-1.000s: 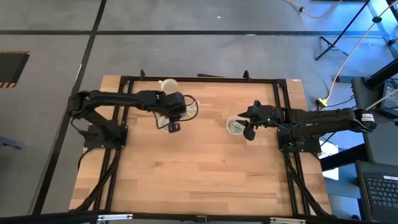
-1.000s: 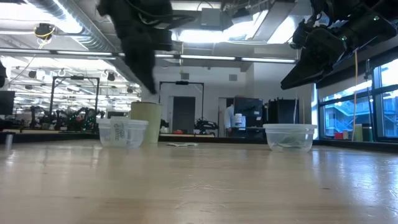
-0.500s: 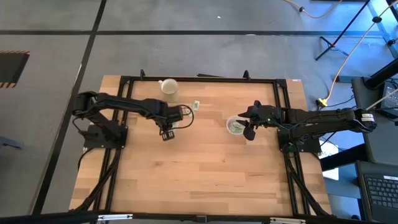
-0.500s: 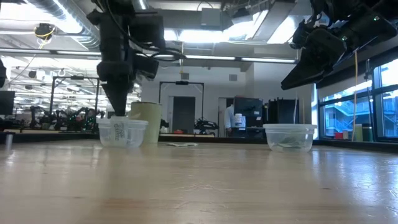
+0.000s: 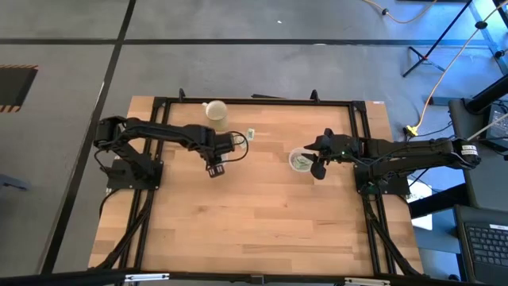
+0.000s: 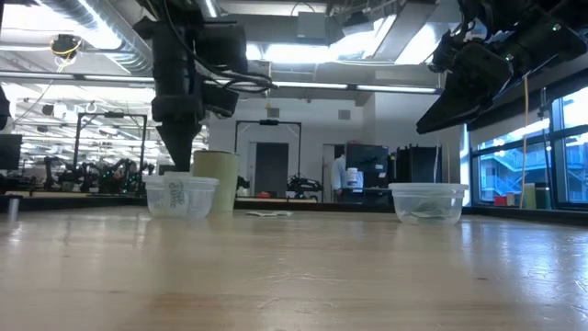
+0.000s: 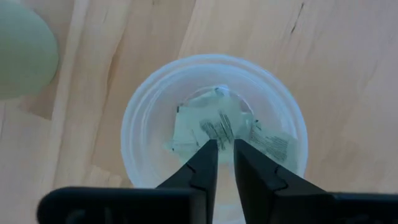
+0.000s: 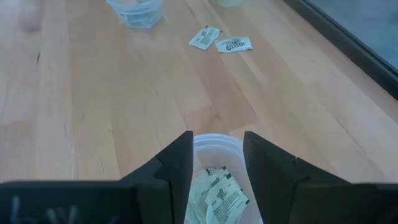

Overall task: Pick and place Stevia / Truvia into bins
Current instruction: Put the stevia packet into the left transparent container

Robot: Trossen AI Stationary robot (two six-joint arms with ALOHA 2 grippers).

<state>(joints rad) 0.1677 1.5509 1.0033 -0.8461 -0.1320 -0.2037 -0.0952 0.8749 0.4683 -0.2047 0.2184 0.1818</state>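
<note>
My left gripper [image 5: 213, 167] points down just above the left clear cup [image 7: 211, 124], fingers slightly open and empty [image 7: 222, 152]. The low view shows its tip [image 6: 176, 161] over that cup [image 6: 182, 196]. Pale green and white packets [image 7: 217, 127] lie flat on the cup's bottom. My right gripper [image 5: 317, 156] hangs open and empty over the right clear cup [image 5: 301, 160], which also holds packets [image 8: 217, 193]. Two more packets [image 8: 205, 36] [image 8: 233, 45] lie flat on the table between the cups, toward the far edge [image 5: 250, 134].
An opaque cream cup [image 5: 214, 110] stands upright near the far edge, beyond the left cup; it also shows in the low view [image 6: 216, 179]. Bare wood spreads over the near half of the table [image 5: 254, 222]. Black frame rails [image 5: 254, 100] run along the table's edges.
My left gripper has swung toward the table's near edge and turned from a slant to pointing straight down over the left cup, coming lower. My right gripper and both cups have stayed where they were.
</note>
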